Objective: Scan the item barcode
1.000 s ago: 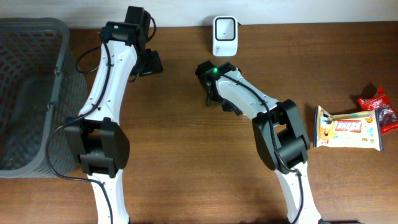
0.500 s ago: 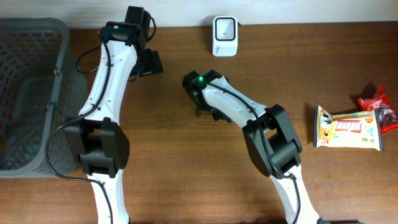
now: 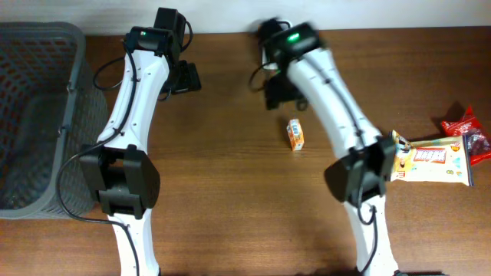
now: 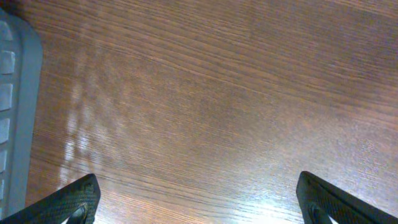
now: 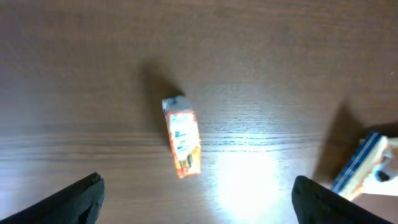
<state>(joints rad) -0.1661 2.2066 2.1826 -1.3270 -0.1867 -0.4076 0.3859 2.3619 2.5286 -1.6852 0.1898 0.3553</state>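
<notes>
While a second ago the right gripper was being kept nearly shut low over the middle of the table, it is now being shown spread wide with nothing between its fingers. The right arm is being swung up toward the far edge, where the scanner was standing; that device is now being largely covered by the arm.

The small orange carton, not seen earlier under the arm, is being left lying flat on the bare wood. It is apart from both grippers, and a snack packet is being seen well off to its right.

The left gripper is being held just as wide as before over bare wood beside the grey basket, and nothing is being gripped by it.

The carton is judged to have just been let go. Its barcode is not being made out in either view, so whether the scan is done cannot be told. If it is not, the carton is likely to need picking up again.
</notes>
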